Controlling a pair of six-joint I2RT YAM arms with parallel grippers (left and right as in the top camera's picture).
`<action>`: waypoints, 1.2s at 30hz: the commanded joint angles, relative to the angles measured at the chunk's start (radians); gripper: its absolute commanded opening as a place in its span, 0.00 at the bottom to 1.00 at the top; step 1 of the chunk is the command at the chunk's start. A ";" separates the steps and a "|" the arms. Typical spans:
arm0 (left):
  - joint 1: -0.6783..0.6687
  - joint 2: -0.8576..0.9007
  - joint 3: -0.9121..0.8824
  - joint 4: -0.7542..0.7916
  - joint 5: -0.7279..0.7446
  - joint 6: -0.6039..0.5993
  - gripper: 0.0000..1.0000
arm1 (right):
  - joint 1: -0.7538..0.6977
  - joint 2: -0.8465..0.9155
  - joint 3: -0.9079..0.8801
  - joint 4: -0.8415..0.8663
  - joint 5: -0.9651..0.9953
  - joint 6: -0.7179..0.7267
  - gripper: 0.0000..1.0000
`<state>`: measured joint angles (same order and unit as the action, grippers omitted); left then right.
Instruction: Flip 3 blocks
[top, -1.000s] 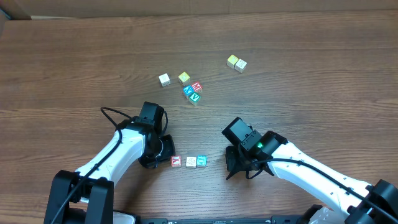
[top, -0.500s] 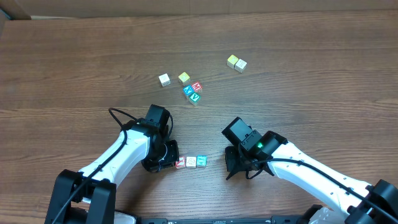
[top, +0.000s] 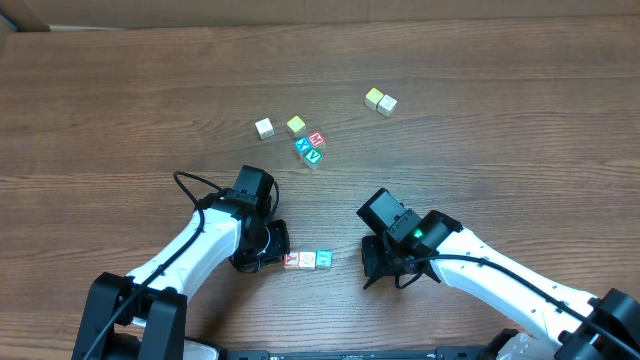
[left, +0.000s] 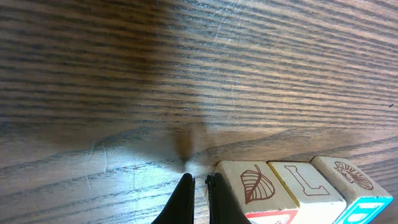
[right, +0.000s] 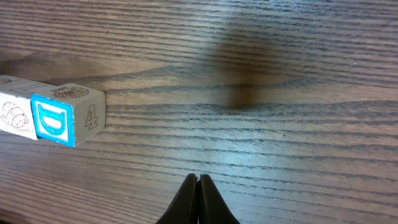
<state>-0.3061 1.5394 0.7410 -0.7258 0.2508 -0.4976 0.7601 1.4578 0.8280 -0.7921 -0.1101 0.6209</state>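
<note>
The left hand (left: 199, 182) was fully shut and held nothing, its two fingertips pressed together and set low on the worktop (top: 450, 60). They stood just beside the left end of a short row of three blocks, touching it or very nearly so.

The red-faced block (left: 250, 185), showing a leaf on its near side, came first. The whitish block (left: 303, 183) with an L stood tight against it, and the blue D block (top: 323, 258) closed the row.

The step in hand looked like pushing the red-faced block up against the row. A further push along the line would likely just slide all three together.

The right hand (right: 198, 180) was also shut and empty. It sat apart from the row's right end, with the 4 face turned toward it.
</note>
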 joint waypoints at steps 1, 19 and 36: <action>-0.002 0.004 -0.004 0.004 0.005 0.012 0.04 | 0.004 -0.005 -0.006 0.006 -0.015 -0.028 0.04; -0.002 0.004 -0.004 0.027 0.005 0.109 0.04 | 0.004 -0.005 -0.006 0.026 -0.128 -0.293 0.08; 0.006 0.004 -0.004 -0.001 -0.051 0.019 0.04 | 0.004 0.087 -0.006 0.377 -0.135 -0.171 0.04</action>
<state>-0.3054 1.5394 0.7410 -0.7238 0.2123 -0.4614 0.7601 1.4944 0.8242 -0.4362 -0.2180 0.4007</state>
